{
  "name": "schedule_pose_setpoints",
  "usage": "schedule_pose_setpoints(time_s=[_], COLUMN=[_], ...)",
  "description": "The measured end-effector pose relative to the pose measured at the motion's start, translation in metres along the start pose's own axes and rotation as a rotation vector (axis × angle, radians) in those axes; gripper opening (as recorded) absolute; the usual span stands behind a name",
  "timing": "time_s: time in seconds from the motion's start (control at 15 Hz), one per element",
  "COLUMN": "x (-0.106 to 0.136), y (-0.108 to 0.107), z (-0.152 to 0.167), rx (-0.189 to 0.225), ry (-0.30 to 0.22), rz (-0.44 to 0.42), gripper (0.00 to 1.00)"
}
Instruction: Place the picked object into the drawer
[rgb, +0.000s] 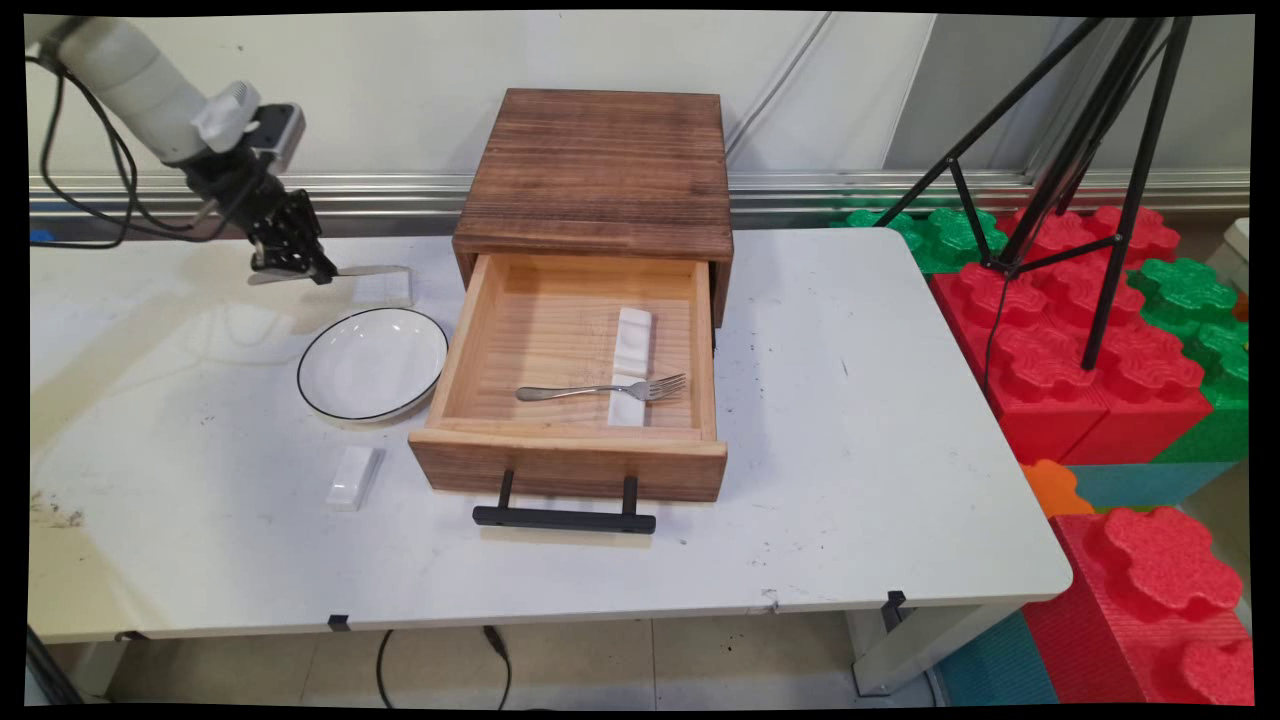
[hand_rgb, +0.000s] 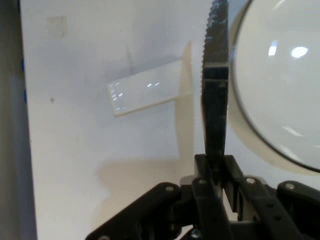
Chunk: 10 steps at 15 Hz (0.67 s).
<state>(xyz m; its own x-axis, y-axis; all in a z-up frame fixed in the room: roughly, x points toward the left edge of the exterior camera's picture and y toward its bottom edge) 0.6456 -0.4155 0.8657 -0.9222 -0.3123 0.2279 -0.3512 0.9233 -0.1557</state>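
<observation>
Gripper (rgb: 300, 262) closed on a table knife (rgb: 370, 271), held level above the table's far left; serrated blade (hand_rgb: 216, 75) extends away from the fingers. Below and beside it: white plate with dark rim (rgb: 372, 363), and a small white rectangular block (hand_rgb: 145, 92) flat on the table.

We see a white table (rgb: 850, 480) bearing an open wooden drawer box (rgb: 600, 200); in its drawer lie a fork (rgb: 600, 390) and a white rest (rgb: 631, 365). A black-rimmed plate (rgb: 372, 362) and another white block (rgb: 352, 477) lie beside it; foam blocks (rgb: 1080, 330) and a tripod (rgb: 1080, 150) stand at right.
</observation>
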Motion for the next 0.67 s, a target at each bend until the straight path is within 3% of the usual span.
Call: schedule_pose_setpoints(time_s=[0.47, 0.67], x=[0.029, 0.054], y=[0.033, 0.047], z=[-0.058, -0.079], rx=[-0.067, -0.088], ry=[0.098, 0.165], rz=[0.042, 0.048], gripper=[0.0, 0.0])
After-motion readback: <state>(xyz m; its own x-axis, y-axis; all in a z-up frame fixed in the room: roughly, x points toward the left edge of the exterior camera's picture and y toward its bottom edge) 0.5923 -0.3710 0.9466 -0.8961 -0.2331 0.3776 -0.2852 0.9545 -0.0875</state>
